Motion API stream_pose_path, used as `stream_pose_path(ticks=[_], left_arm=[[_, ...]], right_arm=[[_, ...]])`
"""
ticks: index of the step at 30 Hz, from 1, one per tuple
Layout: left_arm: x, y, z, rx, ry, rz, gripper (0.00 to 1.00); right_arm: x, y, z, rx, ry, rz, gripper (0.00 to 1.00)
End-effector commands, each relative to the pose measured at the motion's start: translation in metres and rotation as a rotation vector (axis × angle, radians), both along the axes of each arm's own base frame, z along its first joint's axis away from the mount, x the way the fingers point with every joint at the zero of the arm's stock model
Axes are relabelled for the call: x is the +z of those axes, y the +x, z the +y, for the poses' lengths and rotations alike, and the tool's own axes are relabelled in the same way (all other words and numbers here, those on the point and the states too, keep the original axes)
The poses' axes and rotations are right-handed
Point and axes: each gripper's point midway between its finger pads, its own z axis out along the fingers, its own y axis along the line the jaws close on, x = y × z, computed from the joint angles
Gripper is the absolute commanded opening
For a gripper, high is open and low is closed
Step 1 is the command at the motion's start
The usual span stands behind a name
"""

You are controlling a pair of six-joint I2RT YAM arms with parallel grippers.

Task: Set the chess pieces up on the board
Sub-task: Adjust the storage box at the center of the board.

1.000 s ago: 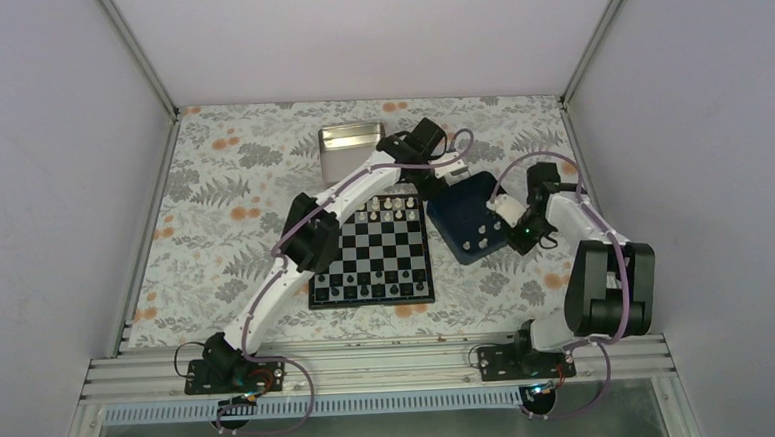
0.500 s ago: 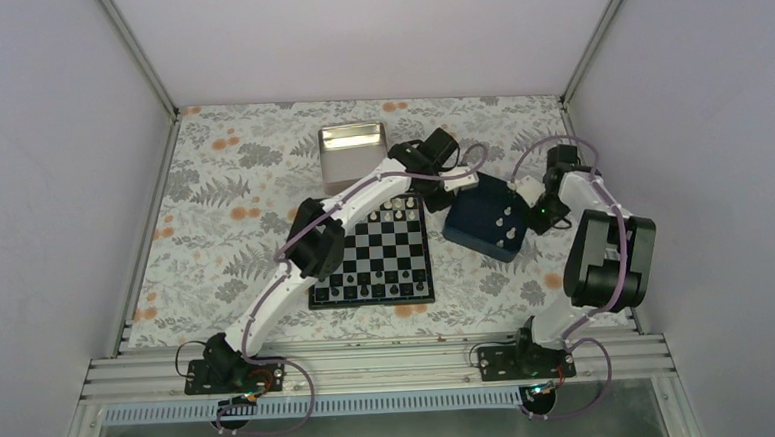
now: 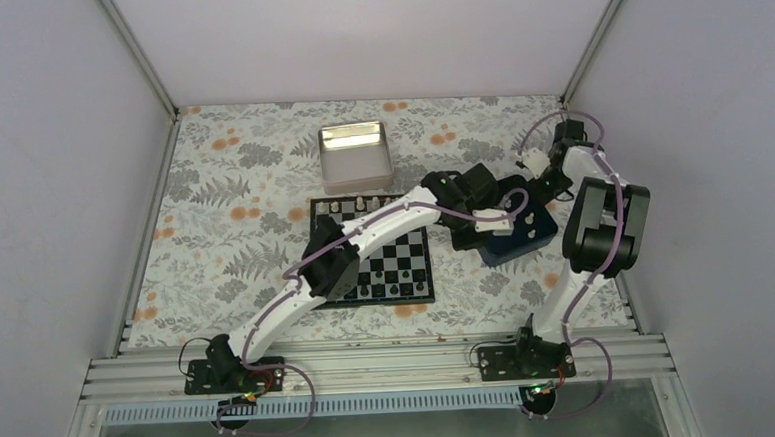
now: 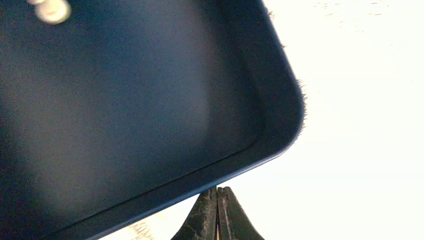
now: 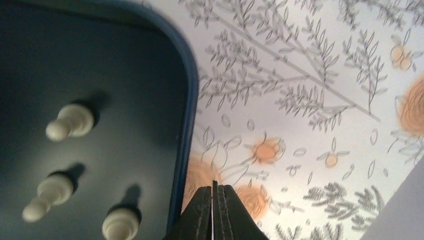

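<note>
While the right tool (image 5: 212,210) hovers clenched and empty just outside the rim of the blue tray (image 5: 185,100), three cream chess pieces (image 5: 70,122) sit close to its left, inside. The left tool (image 4: 217,212), likewise clenched, sees one farther off. The board (image 3: 406,268) lies beyond.

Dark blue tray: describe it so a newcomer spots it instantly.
On the floral-patterned table, find the black-and-white chequered chessboard; the dark blue square tray lies just right of it. Unlike the shiny silver metal tray beyond the board, it is dark and holds loose cream chess pieces.
</note>
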Motion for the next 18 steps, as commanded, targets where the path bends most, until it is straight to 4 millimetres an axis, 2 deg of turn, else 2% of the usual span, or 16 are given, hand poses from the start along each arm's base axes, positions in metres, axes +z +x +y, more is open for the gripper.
stream_pose_path(ticks=[1, 7, 18], left_arm=[[0.029, -0.025, -0.015, -0.061, -0.061, -0.005, 0.02], [0.013, -0.047, -0.024, -0.098, -0.052, 0.045, 0.02], [0.001, -0.058, -0.036, -0.11, -0.06, 0.049, 0.02]], right_arm=[[0.005, 0.022, 0.007, 0.028, 0.059, -0.029, 0.05], [0.008, 0.027, 0.026, 0.067, 0.144, -0.022, 0.06], [0.008, 0.03, 0.067, 0.153, 0.179, 0.004, 0.06]])
